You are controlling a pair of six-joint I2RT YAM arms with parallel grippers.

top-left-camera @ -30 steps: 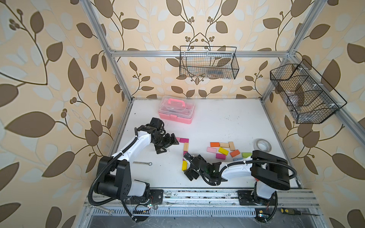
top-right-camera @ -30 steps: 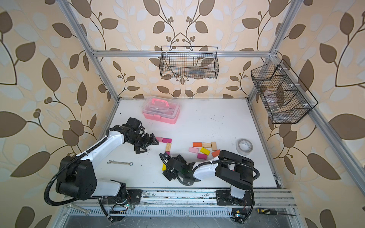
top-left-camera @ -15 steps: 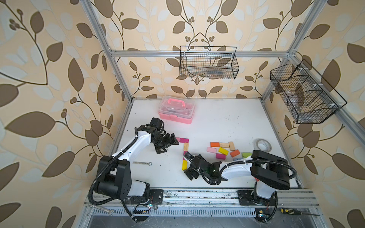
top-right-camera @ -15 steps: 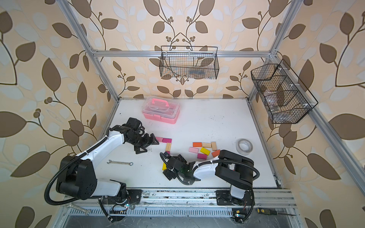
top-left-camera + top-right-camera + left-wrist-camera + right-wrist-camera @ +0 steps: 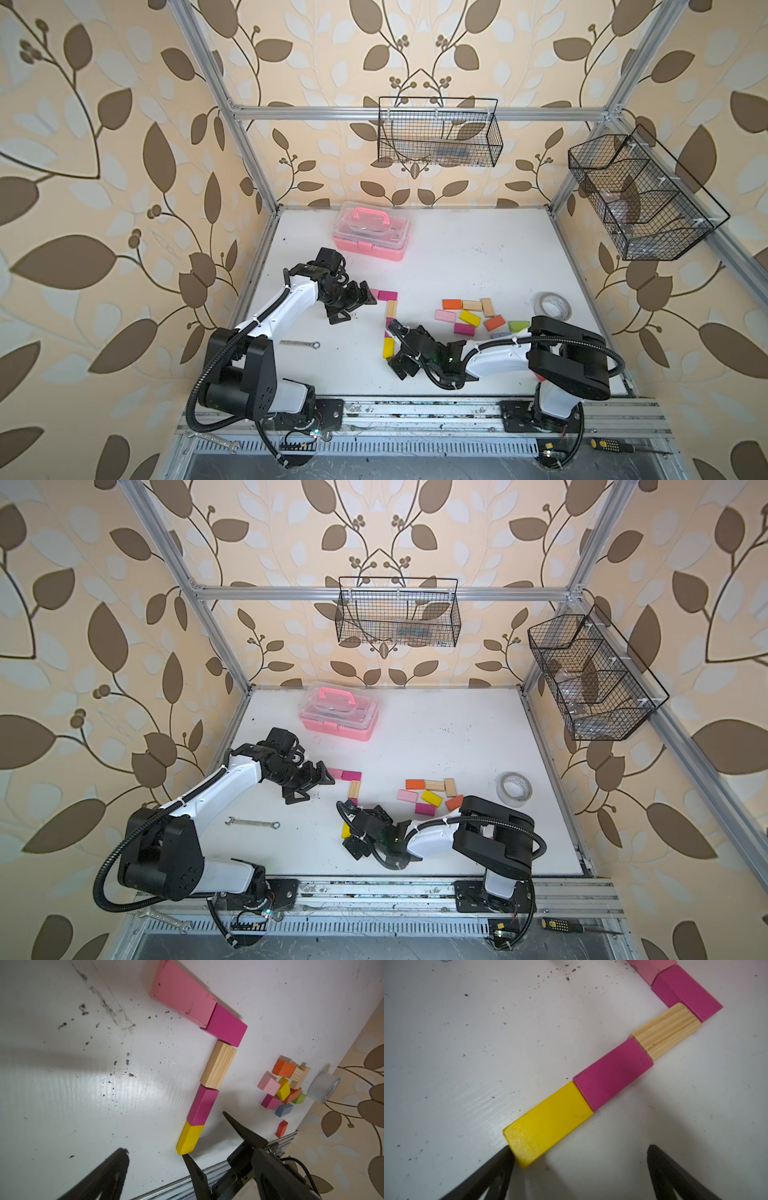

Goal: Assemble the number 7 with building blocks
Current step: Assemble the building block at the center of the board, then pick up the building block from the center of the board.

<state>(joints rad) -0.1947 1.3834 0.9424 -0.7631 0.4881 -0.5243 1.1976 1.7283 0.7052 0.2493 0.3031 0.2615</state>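
Jaws stand wide and empty on both arms, left gripper (image 5: 355,305) beside the pink end of the number 7 (image 5: 218,1065), right gripper (image 5: 580,1149) at its yellow foot, its 5 building blocks (image 5: 202,1105) lying flat, end to end, on the white table (image 5: 457,266).

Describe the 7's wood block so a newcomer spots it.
On the white table, the number 7 lies in front of the pink case. Its stem's top block is the plain wood block, magenta neighbours at both ends; the other wood blocks sit in the loose pile.
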